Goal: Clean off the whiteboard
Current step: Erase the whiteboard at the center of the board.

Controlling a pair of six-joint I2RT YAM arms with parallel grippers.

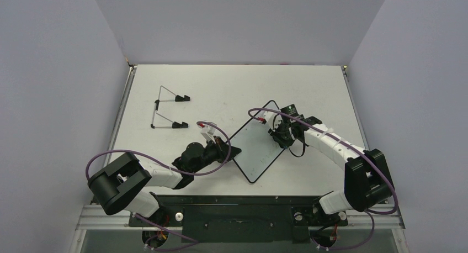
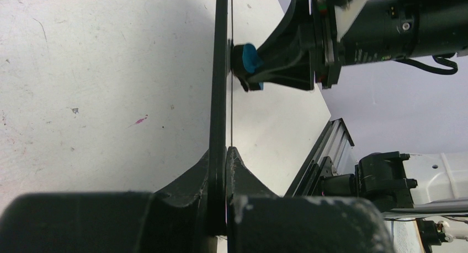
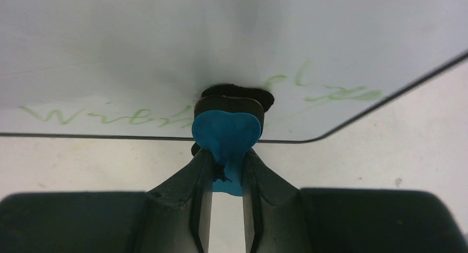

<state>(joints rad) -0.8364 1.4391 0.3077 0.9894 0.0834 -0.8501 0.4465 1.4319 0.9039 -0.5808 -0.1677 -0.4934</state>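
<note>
The whiteboard [image 1: 256, 153] sits right of the wire stand [image 1: 165, 110], with its long axis diagonal, near-left to far-right. The left gripper [image 1: 231, 151] is clamped on its left corner. The right gripper [image 1: 277, 135] pinches the blue eraser [image 3: 226, 132] against its face.

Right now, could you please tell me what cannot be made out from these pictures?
- Green handwriting: right wrist view, its middle is hidden by the blue eraser; the words are not readable.
- Same writing: top view, too small on the whiteboard.
- Its face: left wrist view, seen only edge-on beyond the left claw.
- Eraser: top view, covered by the right claw.
</note>
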